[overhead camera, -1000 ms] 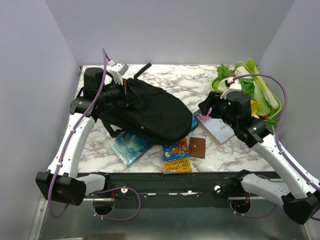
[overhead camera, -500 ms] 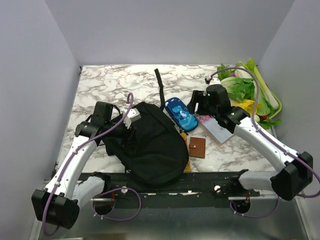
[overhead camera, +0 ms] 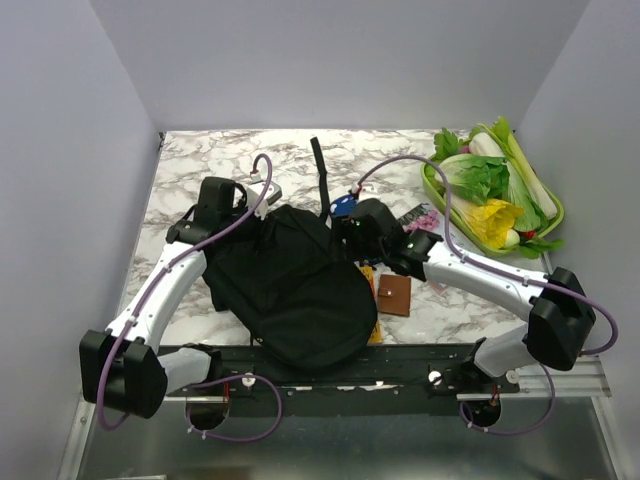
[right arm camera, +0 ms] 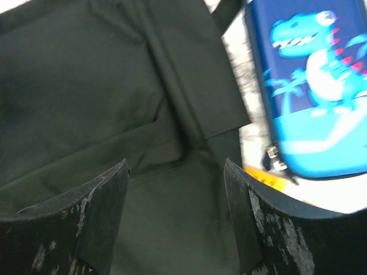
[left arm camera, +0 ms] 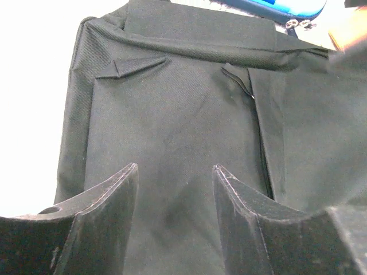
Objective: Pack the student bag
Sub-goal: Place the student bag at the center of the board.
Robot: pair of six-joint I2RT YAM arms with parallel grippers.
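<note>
Black backpack (overhead camera: 300,295) flat on the marble table (overhead camera: 200,165), reaching the dark rail (overhead camera: 410,368) at the near edge.
Over it, left gripper (left arm camera: 175,169) and right gripper (right arm camera: 175,166), the left partly open, the right spread wide, clasping nothing. Just beyond, blue dinosaur pencil case (right arm camera: 312,91); farther right, green tray (overhead camera: 556,215) of vegetables (overhead camera: 485,180). Plain pale lilac walls (overhead camera: 330,60) around.

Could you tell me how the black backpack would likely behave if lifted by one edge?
The large soft black fabric backpack would probably sag and fold: its cloth lies creased and slumped flat. Its long black strap trails loose, so it may dangle or snag. It looks nearly empty, so likely light for its size.
</note>
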